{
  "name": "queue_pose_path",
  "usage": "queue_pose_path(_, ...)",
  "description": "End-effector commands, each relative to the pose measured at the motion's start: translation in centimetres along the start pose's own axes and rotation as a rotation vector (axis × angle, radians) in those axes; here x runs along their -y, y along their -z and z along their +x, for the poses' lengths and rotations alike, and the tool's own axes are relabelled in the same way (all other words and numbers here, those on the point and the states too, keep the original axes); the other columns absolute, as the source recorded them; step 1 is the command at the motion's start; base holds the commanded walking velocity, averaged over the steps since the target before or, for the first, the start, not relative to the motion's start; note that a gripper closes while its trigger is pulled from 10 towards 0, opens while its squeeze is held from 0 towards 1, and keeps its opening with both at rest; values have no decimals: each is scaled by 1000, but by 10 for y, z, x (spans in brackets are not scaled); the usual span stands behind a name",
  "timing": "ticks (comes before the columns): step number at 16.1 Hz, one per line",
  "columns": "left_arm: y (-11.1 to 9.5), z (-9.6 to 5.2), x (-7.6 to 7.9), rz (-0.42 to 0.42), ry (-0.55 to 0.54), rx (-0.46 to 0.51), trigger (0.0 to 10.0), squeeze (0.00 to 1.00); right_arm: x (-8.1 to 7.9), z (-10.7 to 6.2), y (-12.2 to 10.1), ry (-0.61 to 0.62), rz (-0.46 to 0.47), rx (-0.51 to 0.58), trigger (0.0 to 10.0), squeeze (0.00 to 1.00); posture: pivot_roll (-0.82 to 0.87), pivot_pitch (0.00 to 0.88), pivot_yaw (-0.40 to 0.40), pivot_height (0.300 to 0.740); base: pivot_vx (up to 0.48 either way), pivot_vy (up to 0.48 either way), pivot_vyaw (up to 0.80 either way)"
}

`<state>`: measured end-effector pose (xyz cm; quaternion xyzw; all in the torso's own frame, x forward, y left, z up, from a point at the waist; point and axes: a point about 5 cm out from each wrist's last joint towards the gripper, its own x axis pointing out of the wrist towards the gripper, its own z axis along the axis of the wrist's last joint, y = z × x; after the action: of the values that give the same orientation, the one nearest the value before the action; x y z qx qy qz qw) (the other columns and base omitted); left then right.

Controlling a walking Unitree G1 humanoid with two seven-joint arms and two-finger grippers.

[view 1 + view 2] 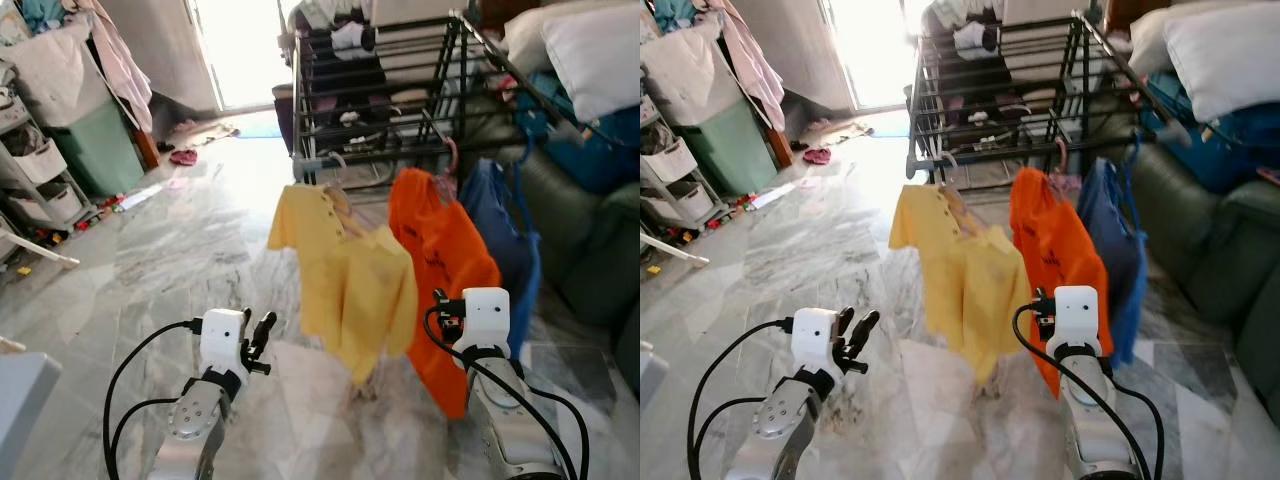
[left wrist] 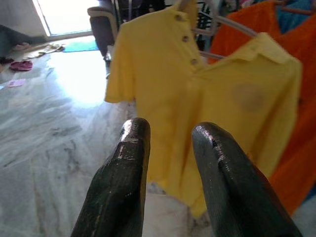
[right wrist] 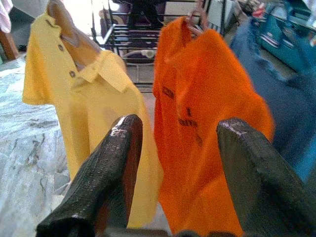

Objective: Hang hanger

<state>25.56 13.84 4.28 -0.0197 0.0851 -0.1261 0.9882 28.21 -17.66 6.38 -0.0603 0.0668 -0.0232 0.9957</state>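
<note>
1. Yellow shirt (image 1: 345, 290): seen on a pale hanger (image 3: 64, 22), hung at the near rail of the black drying rack (image 1: 380, 90). It hangs tilted, one shoulder higher than the other, and the hem looks blurred, so it may be swinging.

2. Orange shirt (image 1: 440, 270): just beside the yellow shirt, toward the robot's right, on its own hanger; a blue garment (image 1: 505, 240) hangs beyond it.

3. Left gripper (image 1: 258, 345): held low over the marble floor (image 1: 150, 270), short of the yellow shirt's hem and apart from it. Its fingers (image 2: 121, 187) are parted a little and hold nothing.

4. Right gripper (image 3: 173, 182): raised before the orange shirt. Its fingers (image 3: 106, 173) are spread wide and empty, with the gap between yellow and orange cloth framed between them.

5. Step in hand, as judged: the hanger appears already hooked on the rail, so clearing away is what remains.

6. Method advised: both arms are best drawn straight back, with the fingers kept parted so that no cloth is snagged. The yellow shirt should not be brushed while it sways; its hook cannot be made out clearly at the rail, so a firm seat there should be confirmed before the robot turns away.
</note>
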Motion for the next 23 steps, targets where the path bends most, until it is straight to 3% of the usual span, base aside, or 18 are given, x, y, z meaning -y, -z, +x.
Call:
queue_pose_path(1, -2, -2, -10, 25, -21, 2, 10000, 0, -12, 1, -6, -42, -12, 29, 10000, 0, -65, 0, 100, 740, 364, 0, 0)
queue_pose_path(10, 0, -1, -9, 25, -18, -4, 10000, 0, -21, -3, -12, -136, -90, 86, 10000, 0, -66, 0, 97, 740, 361, 0, 0)
queue_pose_path(23, 5, -4, -10, 27, -24, -37, 10000, 0, -25, -5, -10, -155, -84, 86, 10000, 0, -64, 0, 101, 740, 289, 0, 0)
